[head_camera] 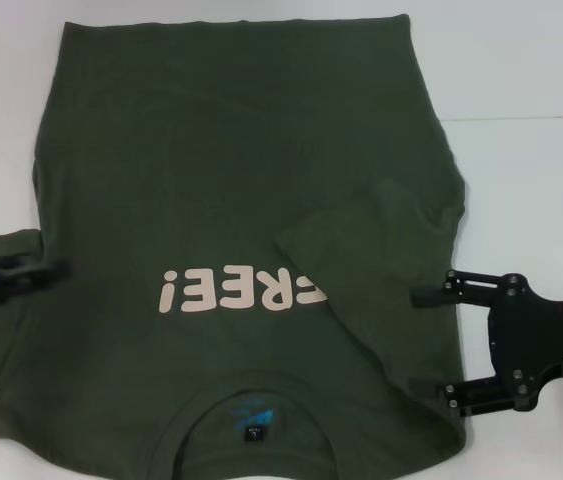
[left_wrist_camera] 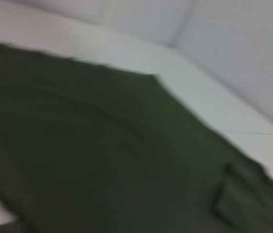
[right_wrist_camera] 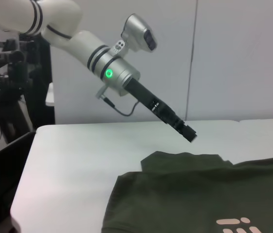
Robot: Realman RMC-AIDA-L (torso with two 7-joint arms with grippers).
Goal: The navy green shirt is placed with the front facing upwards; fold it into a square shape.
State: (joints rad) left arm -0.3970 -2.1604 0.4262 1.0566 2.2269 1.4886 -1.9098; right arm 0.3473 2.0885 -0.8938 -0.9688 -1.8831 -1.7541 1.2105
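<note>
I see the large dark olive-green cotton short-sleeved shirt [head_camera: 231, 200] lying flat on the white bench [head_camera: 531, 70], front up, with the pale pinkish "FREE!" lettering [head_camera: 243, 291] upside down toward me and the collar with its small blue-printed neck label [head_camera: 254, 415] at the near edge. The sleeve on my right side [head_camera: 361, 235] is folded inward across the chest, its edge just touching the end of the lettering. The sleeve on my left [head_camera: 6, 250] lies spread out on the bench.

My right claw [head_camera: 429, 340] sits at the shirt's right edge beside the folded sleeve, its two black fingers [head_camera: 441, 295] spread wide and released, gripping nothing. My left claw [head_camera: 61, 268] is at the left sleeve, low over the fabric; I cannot tell whether it is clenched or released. From the right wrist view I see the left arm [right_wrist_camera: 112, 68] angled down over the far sleeve.
</note>
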